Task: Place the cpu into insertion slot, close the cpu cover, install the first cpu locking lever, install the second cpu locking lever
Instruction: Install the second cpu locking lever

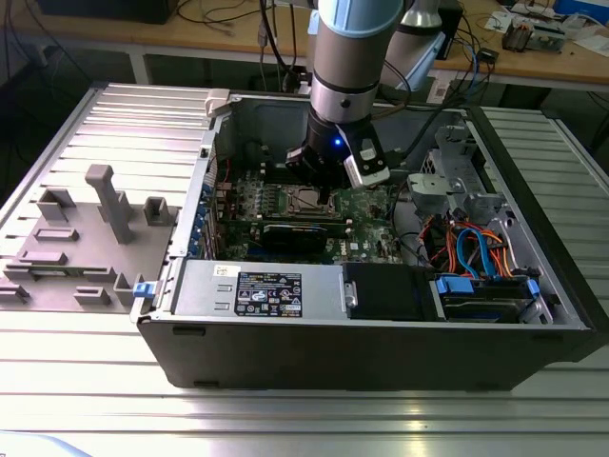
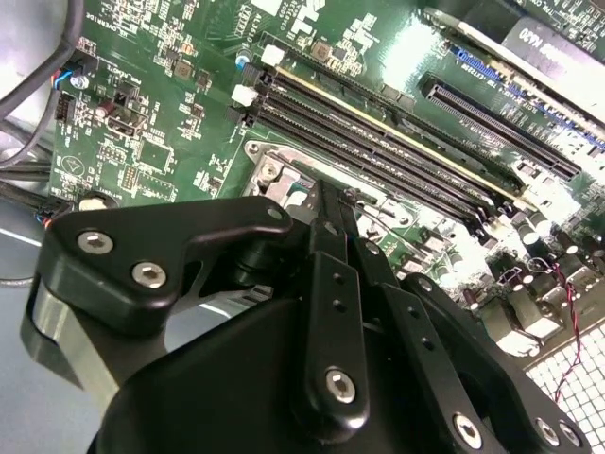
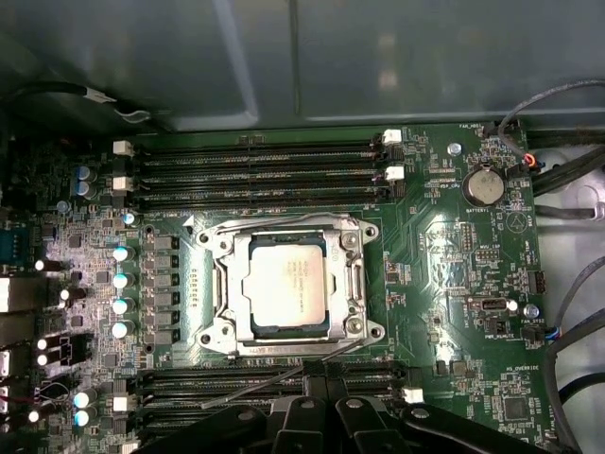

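Chip: the cpu [image 3: 289,286] lies flat in the insertion slot [image 3: 348,322] on the green motherboard [image 3: 454,255]; silver top up, seated square inside the frame.
Cover: the cpu cover [image 3: 227,284] looks folded down around the chip, its window framing the metal top; a thin wire lever [image 3: 274,376] slants away from the socket's near edge towards the gripper, so it seems not yet latched; I cannot tell how the other lever sits.
Gripper: the gripper [image 2: 333,216] hangs just above the socket's edge; its two black fingers [image 2: 326,284] are pressed together with nothing between them.
Handling: the chip is light, stiff and fragile, best taken by its edges; the cover is thin sheet metal that hinges freely; the levers are springy wire, likely to slip off a smooth fingertip, so a push near the hooked end seems safest.
First wrist view: the whole socket from above, chip, cover and memory slots [image 3: 260,175] on both sides.
Second wrist view: the closed fingertips close over one corner of the socket [image 2: 274,175].
Exterior view: the arm [image 1: 344,57] reaching down into the open computer case [image 1: 381,352]; the gripper [image 1: 324,195] is over the socket.
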Robot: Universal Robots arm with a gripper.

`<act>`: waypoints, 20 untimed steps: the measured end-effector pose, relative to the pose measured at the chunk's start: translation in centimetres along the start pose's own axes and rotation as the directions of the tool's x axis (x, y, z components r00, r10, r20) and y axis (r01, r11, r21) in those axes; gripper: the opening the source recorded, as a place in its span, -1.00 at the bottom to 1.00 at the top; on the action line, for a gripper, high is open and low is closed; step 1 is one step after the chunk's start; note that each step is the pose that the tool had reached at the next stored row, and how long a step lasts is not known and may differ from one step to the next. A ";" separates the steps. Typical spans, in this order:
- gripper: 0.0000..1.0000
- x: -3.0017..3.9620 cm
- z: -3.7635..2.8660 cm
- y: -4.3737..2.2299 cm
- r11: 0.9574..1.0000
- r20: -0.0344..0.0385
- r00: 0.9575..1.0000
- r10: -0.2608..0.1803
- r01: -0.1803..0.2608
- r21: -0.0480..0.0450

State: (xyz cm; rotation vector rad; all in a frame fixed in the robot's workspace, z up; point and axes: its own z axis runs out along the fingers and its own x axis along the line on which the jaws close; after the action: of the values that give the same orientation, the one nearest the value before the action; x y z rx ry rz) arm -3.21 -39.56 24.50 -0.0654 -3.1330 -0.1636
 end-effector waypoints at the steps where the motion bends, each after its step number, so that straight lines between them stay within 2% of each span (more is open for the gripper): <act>1: -0.79 0.00 0.00 0.00 1.000 0.000 1.000 0.000 0.000 0.000; 6: -0.79 0.00 0.05 -0.03 1.000 -0.002 1.000 -0.016 0.016 0.000; 13: -0.79 0.00 -0.02 -0.59 1.000 -0.002 1.000 -0.016 0.016 -0.001; 20: -0.79 0.33 0.05 -0.74 1.000 -0.002 1.000 -0.016 0.016 -0.002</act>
State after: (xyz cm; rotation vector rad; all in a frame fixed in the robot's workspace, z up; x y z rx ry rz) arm -3.57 -40.28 24.37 -0.0407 -3.1326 -0.1661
